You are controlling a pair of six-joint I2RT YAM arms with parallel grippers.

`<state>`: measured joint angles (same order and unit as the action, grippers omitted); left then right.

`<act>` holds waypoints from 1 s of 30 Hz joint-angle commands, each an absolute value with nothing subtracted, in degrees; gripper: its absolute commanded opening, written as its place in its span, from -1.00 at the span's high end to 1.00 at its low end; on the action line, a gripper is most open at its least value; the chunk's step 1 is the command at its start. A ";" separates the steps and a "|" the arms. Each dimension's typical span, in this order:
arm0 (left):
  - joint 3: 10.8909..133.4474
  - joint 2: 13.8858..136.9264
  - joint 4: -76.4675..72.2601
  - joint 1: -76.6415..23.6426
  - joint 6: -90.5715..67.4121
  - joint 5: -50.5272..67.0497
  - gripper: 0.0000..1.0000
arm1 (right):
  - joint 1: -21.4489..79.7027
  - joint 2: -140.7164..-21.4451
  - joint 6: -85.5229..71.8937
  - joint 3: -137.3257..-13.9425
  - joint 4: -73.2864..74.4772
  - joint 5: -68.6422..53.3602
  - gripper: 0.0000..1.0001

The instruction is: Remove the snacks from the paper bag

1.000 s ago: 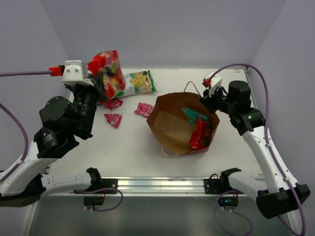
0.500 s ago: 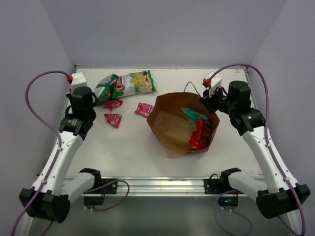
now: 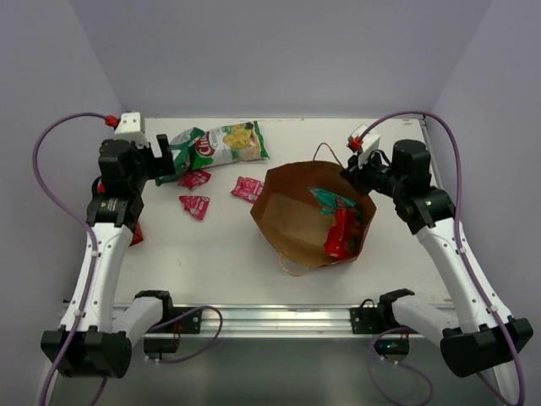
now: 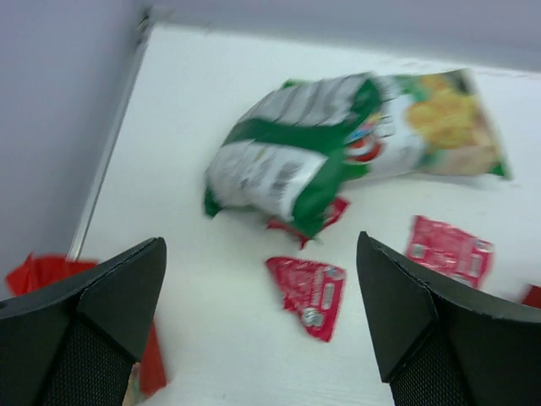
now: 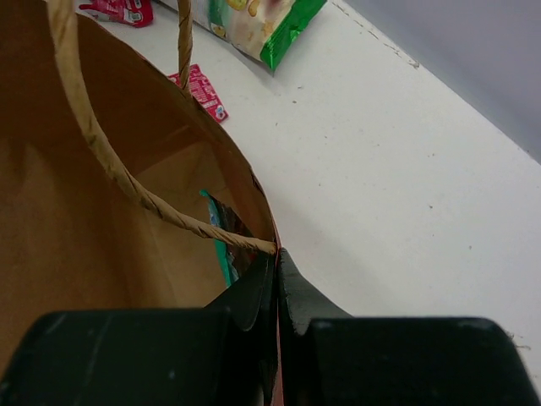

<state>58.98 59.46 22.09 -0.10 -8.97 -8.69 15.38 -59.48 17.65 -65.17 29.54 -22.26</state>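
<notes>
The paper bag (image 3: 292, 222) lies open in the middle of the table, and a red packet (image 3: 342, 234) and a teal packet (image 3: 331, 199) show inside it. My right gripper (image 3: 349, 174) is shut on the bag's far rim (image 5: 262, 222), beside a twisted handle (image 5: 118, 169). The teal packet (image 5: 221, 247) shows just below that rim. My left gripper (image 3: 167, 161) stands open and empty at the back left. The green-white chip bag (image 4: 338, 144) is ahead of it, and a red sachet (image 4: 308, 293) lies on the table between its fingers (image 4: 110, 313). Two more sachets (image 3: 194, 178) (image 3: 248, 188) lie nearby.
Another red packet (image 3: 135, 235) lies at the table's left edge beside my left arm, and it shows again as a red packet (image 4: 38, 271) in the left wrist view. The table's back edge and the wall run just behind the chip bag (image 3: 218, 144).
My left gripper has opened and swung round to point right at the chip bag. The red packet now shows by the left arm. The right arm and the bag have not moved.
</notes>
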 commanded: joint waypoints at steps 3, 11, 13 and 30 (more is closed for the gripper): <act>66.79 52.65 14.95 -5.60 2.09 22.21 -1.00 | 15.91 -58.97 18.90 -69.07 27.33 -24.53 1.00; 72.33 59.31 15.90 -26.96 12.37 29.62 -1.00 | 16.00 -60.03 20.13 -71.54 29.62 -25.05 1.00; 73.56 61.25 16.52 -35.48 15.10 25.34 -1.00 | 16.08 -60.20 20.30 -71.72 29.71 -25.40 1.00; 82.09 85.24 19.51 -57.39 38.40 13.18 -1.00 | 16.08 -61.52 20.39 -70.66 29.62 -26.19 1.00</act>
<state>78.67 83.66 20.29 -56.77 31.97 15.62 15.75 -62.30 19.62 -68.27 32.95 -23.77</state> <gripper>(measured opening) 0.997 0.025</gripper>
